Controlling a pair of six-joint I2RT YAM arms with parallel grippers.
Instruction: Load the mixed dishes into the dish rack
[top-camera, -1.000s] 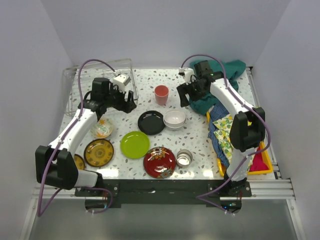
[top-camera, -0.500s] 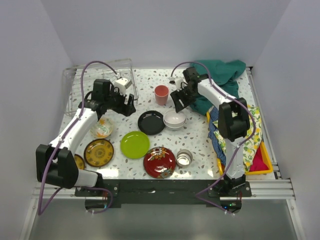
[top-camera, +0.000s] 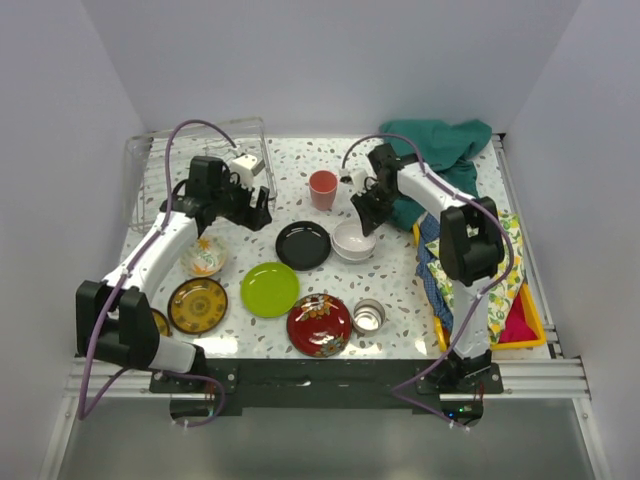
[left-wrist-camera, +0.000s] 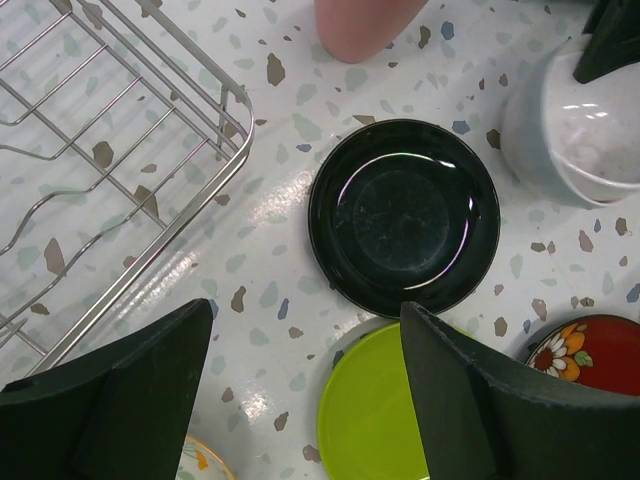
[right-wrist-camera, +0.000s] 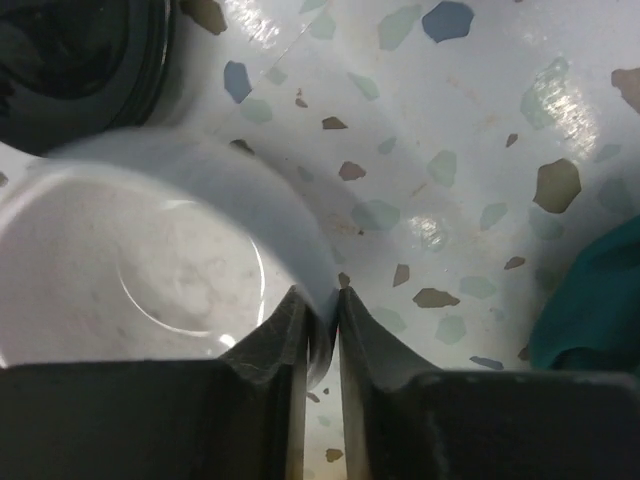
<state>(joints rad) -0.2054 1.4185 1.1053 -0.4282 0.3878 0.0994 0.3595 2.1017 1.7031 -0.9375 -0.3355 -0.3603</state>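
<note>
My right gripper (top-camera: 362, 222) (right-wrist-camera: 320, 300) is shut on the far-right rim of the white bowl (top-camera: 352, 241) (right-wrist-camera: 150, 260), one finger inside and one outside. The bowl sits on the table beside the black plate (top-camera: 303, 245) (left-wrist-camera: 404, 215). My left gripper (top-camera: 262, 208) (left-wrist-camera: 305, 312) hangs open and empty above the table, between the dish rack and the black plate. The wire dish rack (top-camera: 140, 190) (left-wrist-camera: 120, 160) stands at the back left. Also on the table are a salmon-pink cup (top-camera: 322, 188), a red floral plate (top-camera: 319, 324), a steel cup (top-camera: 368, 316), a floral bowl (top-camera: 203, 259) and a brown-gold plate (top-camera: 197, 305).
A dark green cloth (top-camera: 440, 150) (right-wrist-camera: 590, 300) lies bunched at the back right, just right of my right gripper. A yellow-patterned cloth (top-camera: 450, 270) drapes over a yellow tray (top-camera: 525, 330) along the right edge. A second brown-gold plate (top-camera: 158, 323) lies partly hidden under my left arm.
My right arm moved down to the white bowl, and its jaws closed on the rim. The left arm barely moved.
</note>
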